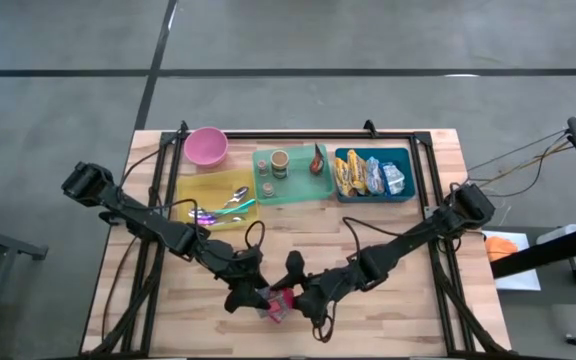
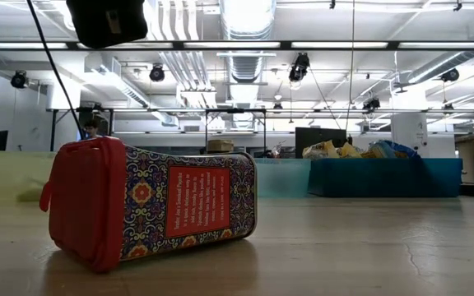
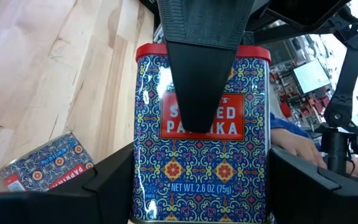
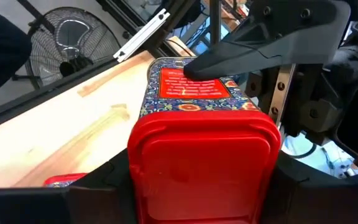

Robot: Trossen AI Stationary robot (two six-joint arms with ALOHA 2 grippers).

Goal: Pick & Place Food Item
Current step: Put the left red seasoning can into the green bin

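Paprika tin, red-capped, blue-patterned, lies by the worktop's near edge; a second tin is held by both the left gripper and the right gripper; blue tray holds snack packets.

A red-lidded, ornately patterned smoked paprika tin is held between both arms' claws.

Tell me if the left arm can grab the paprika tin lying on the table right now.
Probably not yet. The left gripper is closed on the raised paprika tin, with the right gripper at it too. The lying tin sits nearby, uncovered, but that gripper is full.
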